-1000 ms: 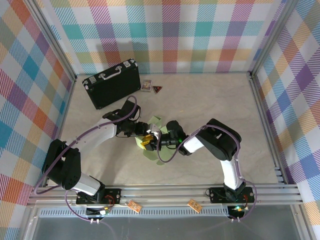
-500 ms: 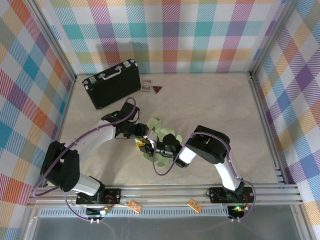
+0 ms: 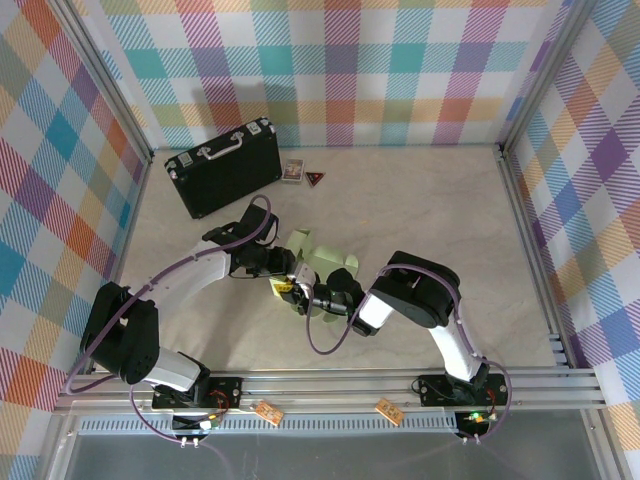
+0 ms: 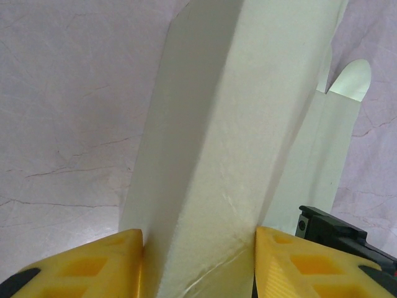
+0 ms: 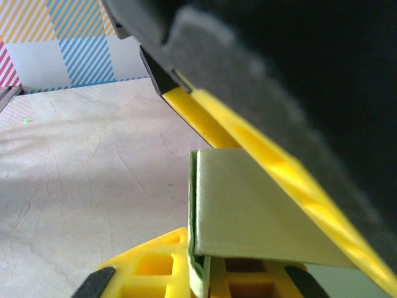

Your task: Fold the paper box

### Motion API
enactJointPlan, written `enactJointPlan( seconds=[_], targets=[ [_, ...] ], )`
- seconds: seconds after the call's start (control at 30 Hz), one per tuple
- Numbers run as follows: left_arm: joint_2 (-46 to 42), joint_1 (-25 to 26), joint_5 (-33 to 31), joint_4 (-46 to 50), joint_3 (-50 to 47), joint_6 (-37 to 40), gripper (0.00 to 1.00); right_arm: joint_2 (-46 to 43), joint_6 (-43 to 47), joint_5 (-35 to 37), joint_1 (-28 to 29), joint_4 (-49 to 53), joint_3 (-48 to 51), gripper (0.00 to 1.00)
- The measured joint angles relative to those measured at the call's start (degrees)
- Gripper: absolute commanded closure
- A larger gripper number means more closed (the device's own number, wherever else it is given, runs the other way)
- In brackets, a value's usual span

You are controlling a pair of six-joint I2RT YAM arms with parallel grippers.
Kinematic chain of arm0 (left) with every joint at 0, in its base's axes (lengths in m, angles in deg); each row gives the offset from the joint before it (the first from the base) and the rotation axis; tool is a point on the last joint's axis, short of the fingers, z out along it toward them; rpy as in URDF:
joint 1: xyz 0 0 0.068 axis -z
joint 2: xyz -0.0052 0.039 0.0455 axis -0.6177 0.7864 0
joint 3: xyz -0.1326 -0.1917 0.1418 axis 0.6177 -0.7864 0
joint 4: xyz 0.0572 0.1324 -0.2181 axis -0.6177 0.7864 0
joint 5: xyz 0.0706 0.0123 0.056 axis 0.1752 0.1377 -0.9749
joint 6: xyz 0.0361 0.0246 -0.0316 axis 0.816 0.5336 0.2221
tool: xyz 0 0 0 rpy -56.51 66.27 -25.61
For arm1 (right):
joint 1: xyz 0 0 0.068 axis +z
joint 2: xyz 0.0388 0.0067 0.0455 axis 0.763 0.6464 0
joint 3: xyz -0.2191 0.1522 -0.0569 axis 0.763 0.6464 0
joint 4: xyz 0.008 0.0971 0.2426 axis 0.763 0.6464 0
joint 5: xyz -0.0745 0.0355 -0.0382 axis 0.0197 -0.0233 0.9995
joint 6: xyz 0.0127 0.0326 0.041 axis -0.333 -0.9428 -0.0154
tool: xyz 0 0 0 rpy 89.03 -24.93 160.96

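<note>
Just arm-side of the black briefcase (image 3: 222, 165) on the worktop (image 3: 440, 200), the paper box (image 3: 325, 265) was pinched by both left hand (image 4: 198, 254) and right hand (image 5: 198, 211), so opposing pulls could probably tear or miscrease its thin card.

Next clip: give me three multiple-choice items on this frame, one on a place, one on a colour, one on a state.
1. Where on the table does the black briefcase lie?
A. far left corner
B. near right corner
C. between the arm bases

2. The fingers of the left gripper are:
A. red
B. yellow
C. blue

3. The left gripper is:
A. shut on the paper box
B. open, apart from it
C. shut on nothing

Answers:
1 A, the top view shows it at the far left by the back wall.
2 B, both show yellow in the left wrist view.
3 A, the pale green card sits pressed between both fingers.
</note>
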Motion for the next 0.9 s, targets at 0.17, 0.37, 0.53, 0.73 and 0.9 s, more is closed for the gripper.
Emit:
enactJointPlan(
  seconds=[0.17,0.37,0.53,0.73,0.9],
  targets=[
    [0.0,0.1,0.8,-0.1,0.0,0.0,0.54,0.0,-1.4,0.8,0.3,0.2,2.4,0.64],
    [0.0,0.1,1.1,-0.2,-0.1,-0.2,0.54,0.1,-2.1,4.4,1.7,0.3,3.4,0.91],
    [0.0,0.1,1.1,-0.2,-0.2,-0.2,0.54,1.2,-1.6,5.7,1.8,-1.2,3.0,1.00],
    [-0.1,0.1,0.9,-0.2,-0.2,-0.2,0.54,1.4,-1.0,5.4,1.7,-1.4,2.9,0.66],
    [-0.1,0.1,1.0,-0.2,-0.2,-0.2,0.54,3.0,-2.2,5.2,1.9,-1.3,2.4,0.68]
  ],
)
